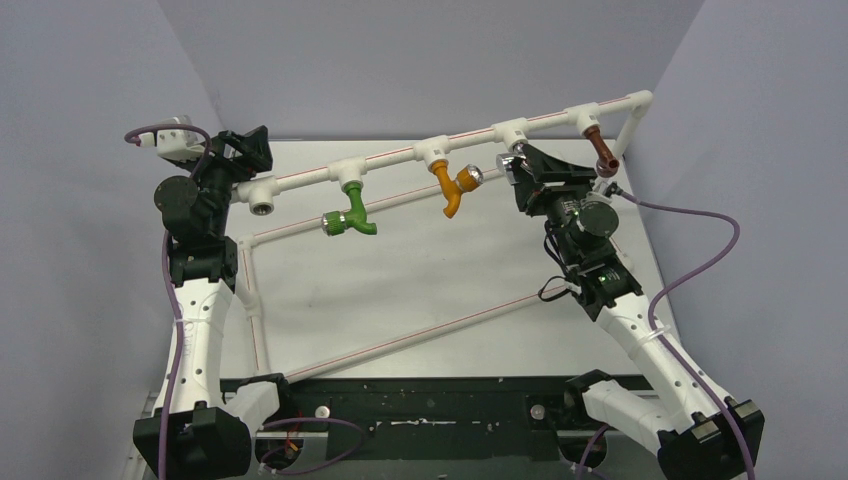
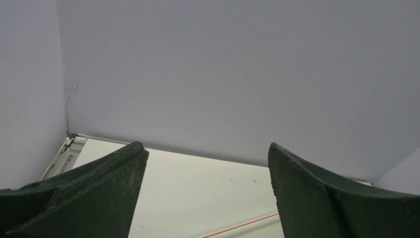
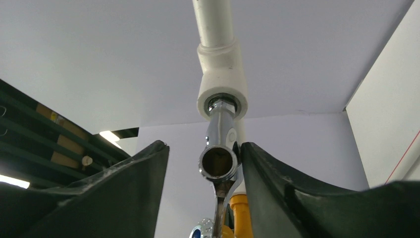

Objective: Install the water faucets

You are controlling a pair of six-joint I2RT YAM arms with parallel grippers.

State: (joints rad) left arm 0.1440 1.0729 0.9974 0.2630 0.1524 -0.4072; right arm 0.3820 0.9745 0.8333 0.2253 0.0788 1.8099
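The chrome water faucet (image 3: pixel 218 148) hangs from a white tee fitting (image 3: pixel 222 84) on the pipe, its spout mouth facing my right wrist camera. My right gripper (image 3: pixel 203 145) is open around it: the right finger touches the faucet's side and the left finger stands apart from it. In the top view the faucet (image 1: pixel 507 160) is mostly hidden behind my right gripper (image 1: pixel 522 170), under the fourth tee. My left gripper (image 1: pixel 250 150) is open and empty at the far left end of the pipe. In its own view it (image 2: pixel 205 148) faces the back wall.
A green tap (image 1: pixel 350 216), an orange tap (image 1: pixel 449 190) and a brown tap (image 1: pixel 601 150) hang from the white pipe frame (image 1: pixel 400 160). An open tee fitting (image 1: pixel 262 207) sits at the frame's left end, below my left gripper. Lower frame pipes cross the table (image 1: pixel 420 270).
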